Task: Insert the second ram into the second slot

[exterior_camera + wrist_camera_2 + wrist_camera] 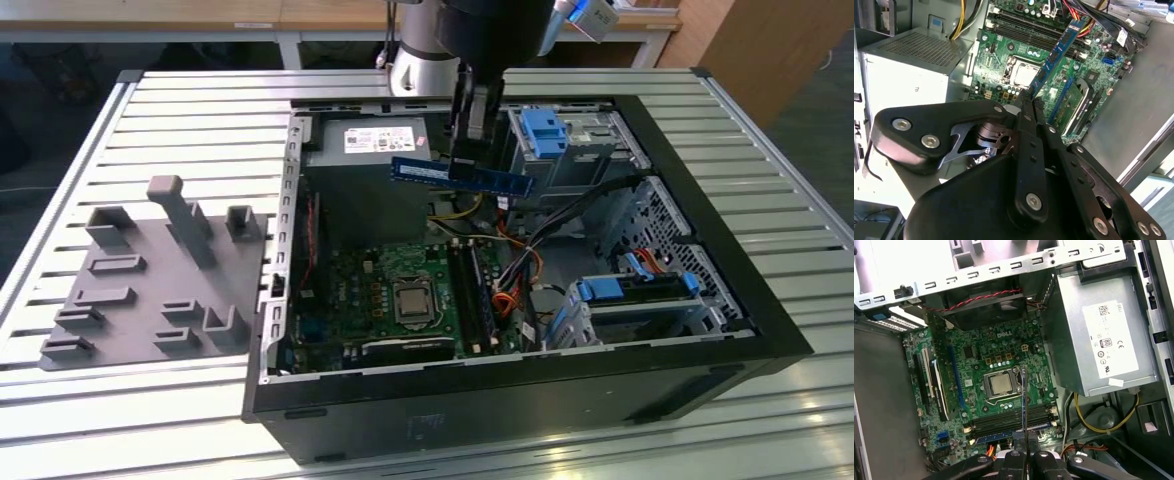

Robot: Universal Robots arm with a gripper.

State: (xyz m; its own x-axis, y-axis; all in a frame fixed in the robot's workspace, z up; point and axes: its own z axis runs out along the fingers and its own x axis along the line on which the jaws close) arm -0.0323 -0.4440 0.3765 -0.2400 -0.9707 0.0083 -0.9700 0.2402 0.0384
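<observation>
A slatted metal table (200, 110) carries an open computer case (534, 390). A grey fixture plate (147, 290) lies beside the case, on the exterior view's left. Inside the case, the power supply (1104, 340) sits at one end, and the green motherboard (387, 290) covers the floor next to it.

The gripper (470, 165) hangs above the case, over the end where the power supply is. Its jaws are clenched on the second ram (420, 168), and they pinch it by the upper long edge. In the exterior view the stick lies nearly level, with its flat face toward the camera. About as long a part sticks out to the exterior view's left of the fingers as to the right.

The memory slots (1004, 419) are a row of dark parallel channels on the motherboard, beside the processor socket (1000, 385). I cannot tell which of them is the second slot. The stick is well apart from them: they lie lower and toward the near side of the exterior view.

In the first wrist view the stick (1024, 400) shows edge-on as a thin line that crosses the slot row almost squarely. I judge that its long axis lies across the slots and not along them. In the second wrist view the stick (1059, 52) reaches away from the fingertips over the board.
</observation>
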